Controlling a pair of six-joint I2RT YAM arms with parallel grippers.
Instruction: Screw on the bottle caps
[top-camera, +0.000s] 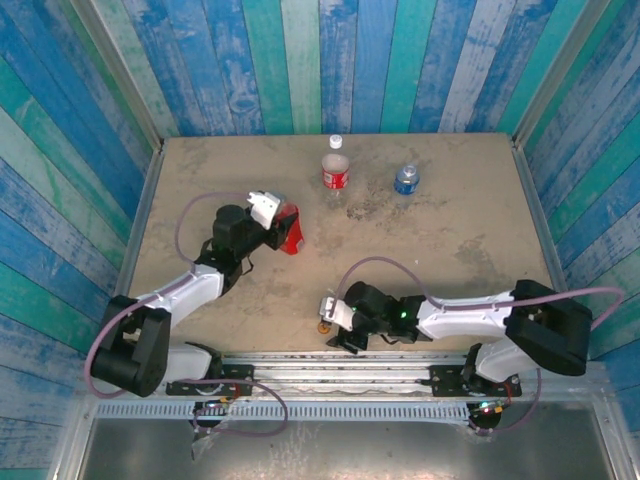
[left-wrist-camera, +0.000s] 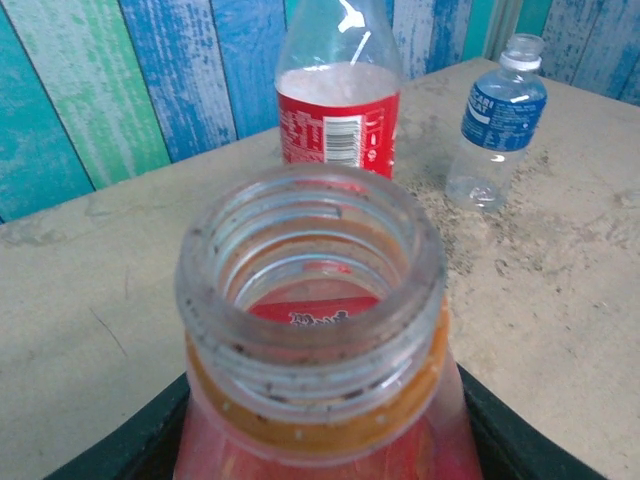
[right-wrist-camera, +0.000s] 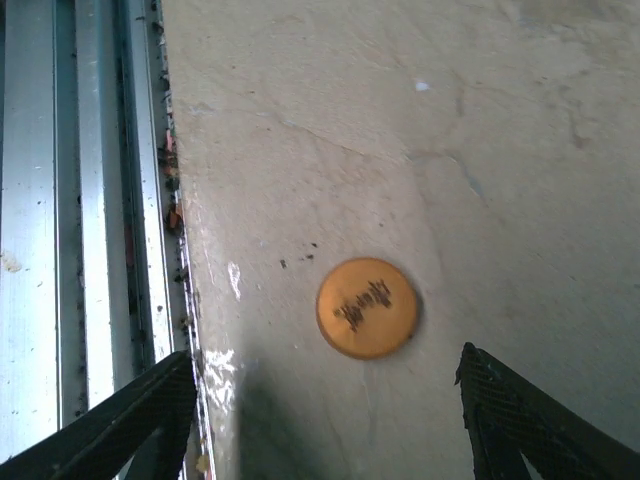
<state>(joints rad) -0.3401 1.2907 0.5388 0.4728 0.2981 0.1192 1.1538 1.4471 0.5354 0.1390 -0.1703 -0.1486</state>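
One uncapped red bottle (top-camera: 292, 236) clamped by left gripper (top-camera: 279, 221), right gripper (right-wrist-camera: 325, 400) wide over orange cap (right-wrist-camera: 367, 307).

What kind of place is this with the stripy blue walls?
Probably a robot test booth, not a home: a sandy table boxed in by painted blue-green plank walls, two robot arms mounted on a metal rail, and small bottles set out.
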